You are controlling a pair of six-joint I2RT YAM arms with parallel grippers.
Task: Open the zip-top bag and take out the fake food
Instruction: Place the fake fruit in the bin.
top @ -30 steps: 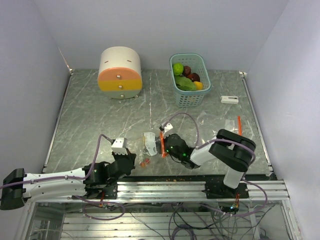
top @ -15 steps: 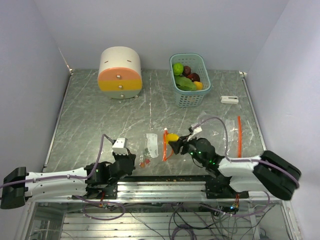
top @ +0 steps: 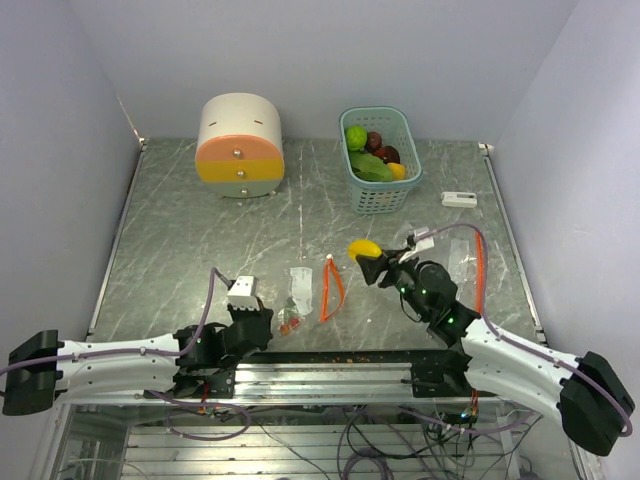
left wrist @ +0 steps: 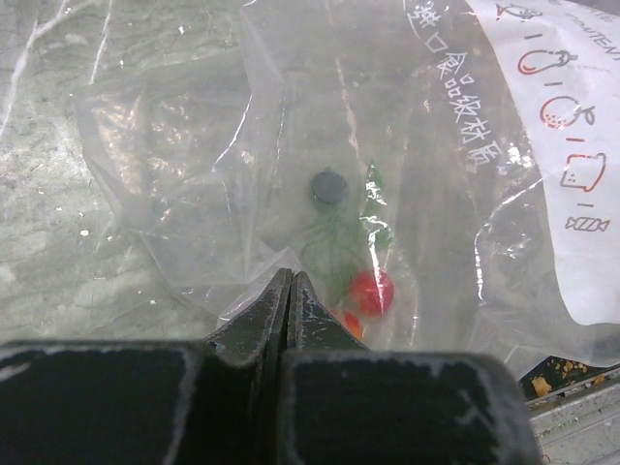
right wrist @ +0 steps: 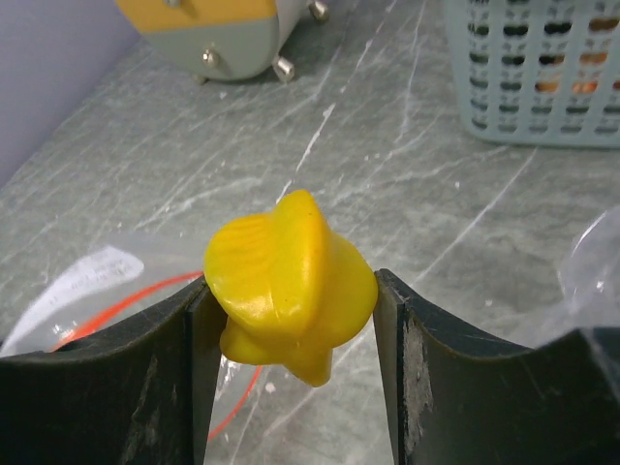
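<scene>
My right gripper (top: 376, 263) clamps the yellow fruit (top: 362, 248), lifted on the near side of the basket (top: 381, 197). I'd carry it level over the basket's rim before letting go. The basket holds green, dark red and orange pieces. The bag (left wrist: 387, 145), nearer me than the basket, holds small red bits (left wrist: 372, 291). My left gripper (left wrist: 289, 283) is pinched closed on the bag's edge.

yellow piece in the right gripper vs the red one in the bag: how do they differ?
The yellow piece is out of the zip-top bag, clamped in the right gripper; the red piece lies inside the bag. The yellow piece looks clearly bigger in the top view; the red piece is a small round bead. Both look like glossy plastic toy food.
</scene>
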